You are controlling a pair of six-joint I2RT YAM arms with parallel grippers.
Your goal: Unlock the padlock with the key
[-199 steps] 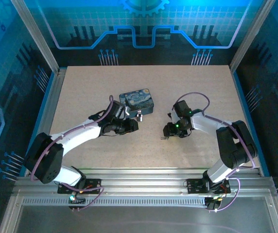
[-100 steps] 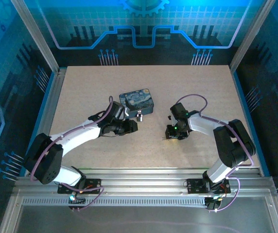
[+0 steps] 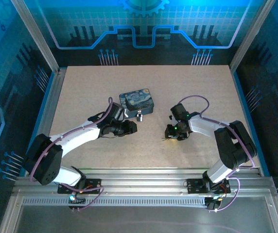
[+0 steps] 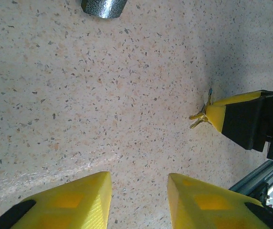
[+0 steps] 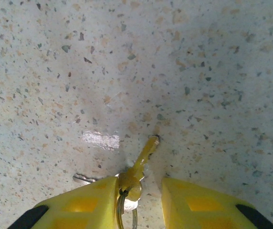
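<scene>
Two right fingers (image 5: 86,202) stand apart with the key (image 5: 143,151) between them on the worktop (image 3: 80,87). Left fingers (image 4: 69,200) stand apart, empty. The padlock (image 3: 140,117) hangs on the front of the painted box (image 3: 136,100).

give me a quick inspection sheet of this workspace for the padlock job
surface: speckled beige table, no spills seen
job's things: padlock hangs from the clasp on the front of the box, apart from the key, which lies flat with a ring on its head
clutter: blue-and-yellow painted box
grippers: left gripper open, holding nothing, padlock ahead of it; right gripper open, low over the table, key's head between its fingers
cables: purple cables run along both arms, free of the job's things
surroundings: metal frame posts and blue printed panels
</scene>
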